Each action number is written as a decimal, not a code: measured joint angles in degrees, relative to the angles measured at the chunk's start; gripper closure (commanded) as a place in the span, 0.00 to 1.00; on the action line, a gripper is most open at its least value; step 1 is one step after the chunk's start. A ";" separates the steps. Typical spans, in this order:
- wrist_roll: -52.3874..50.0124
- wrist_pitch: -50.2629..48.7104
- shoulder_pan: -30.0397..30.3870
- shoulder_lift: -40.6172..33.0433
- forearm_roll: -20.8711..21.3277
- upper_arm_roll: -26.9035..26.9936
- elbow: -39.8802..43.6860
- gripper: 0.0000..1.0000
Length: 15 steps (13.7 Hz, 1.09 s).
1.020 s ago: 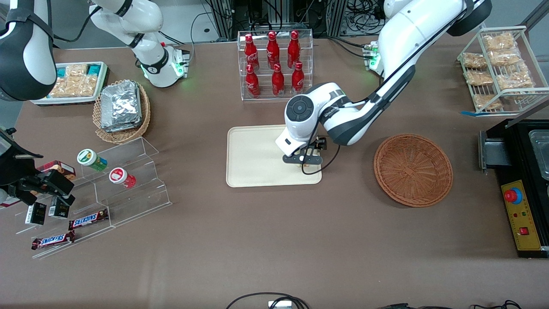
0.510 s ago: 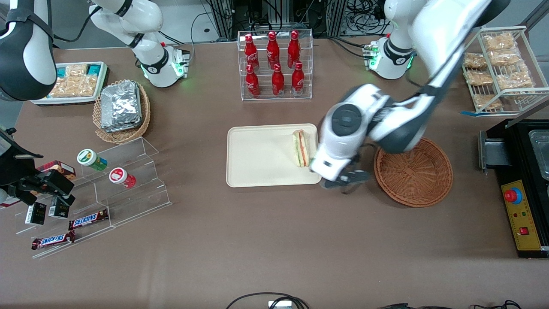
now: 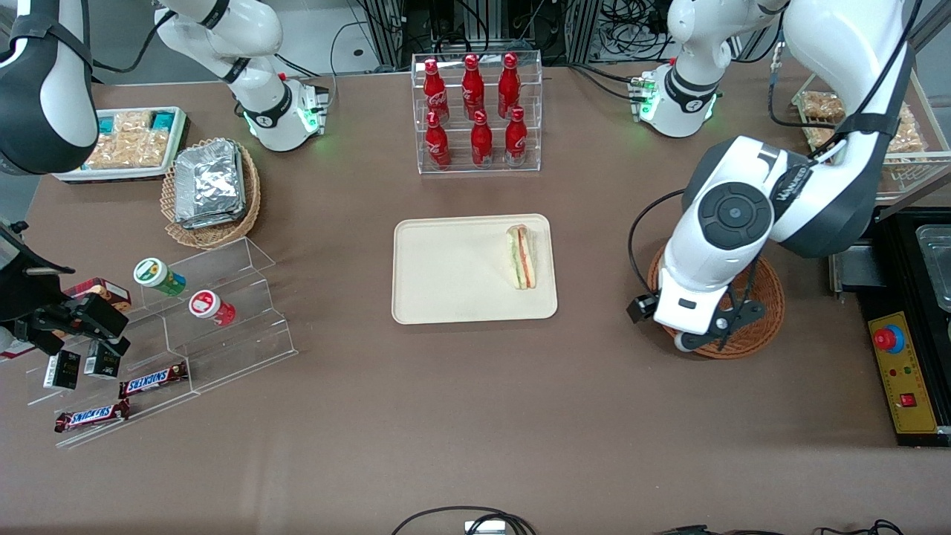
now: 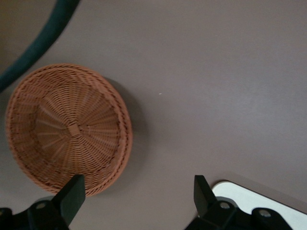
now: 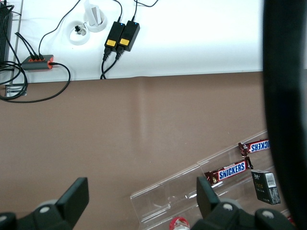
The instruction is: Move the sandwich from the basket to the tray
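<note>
With the sandwich (image 3: 521, 257) lying on the tray (image 3: 446, 275), near the tray's edge toward the working arm's end of the bench (image 3: 475, 416), I judge the transfer done and the step in hand to be a clean retreat. I hold the claw (image 4: 136, 199) high above the basket (image 3: 769, 297), its two fingers spread wide with nothing between them (the wrist view shows only bare bench and the basket's rim in the gap). To finish well, I would keep the arm raised, clear of the basket rim and the tray, and carry it off without sweeping low over the bottle rack (image 3: 477, 111). The sandwich is a slim wedge resting on its side, pale bread outermost, with orange, green and white filling bands running lengthwise; it lies wholly inside the tray's low rim, not overhanging. The basket appears empty in the wrist view.
</note>
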 measured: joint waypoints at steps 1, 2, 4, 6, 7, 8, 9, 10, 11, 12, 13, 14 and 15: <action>0.45 -0.68 0.79 -0.40 -0.01 0.02 0.00 0.00; 2.04 -0.91 1.62 -0.98 -0.38 0.19 0.00 0.00; 7.74 -1.70 2.02 -3.45 -3.38 3.66 -0.01 0.00; 16.16 -2.23 1.27 -7.27 -8.35 9.86 -0.27 0.00; 21.56 -2.64 0.54 -9.58 -11.32 13.76 -0.60 0.00; 26.86 -3.58 -0.29 -11.87 -13.57 17.54 -0.98 0.00; 31.88 -5.23 -1.08 -14.07 -14.89 20.91 -1.45 0.00; 36.03 -6.79 -1.65 -15.94 -15.41 23.44 -1.91 0.00; 39.87 -7.91 -2.09 -17.65 -15.72 25.49 -2.44 0.00; 43.54 -8.75 -2.50 -19.12 -16.11 27.19 -2.99 0.00; 47.29 -9.47 -2.98 -20.38 -16.77 28.79 -3.44 0.00; 50.80 -10.34 -3.45 -21.51 -17.44 30.21 -3.77 0.00; 53.74 -11.20 -3.80 -22.53 -17.84 31.19 -3.96 0.00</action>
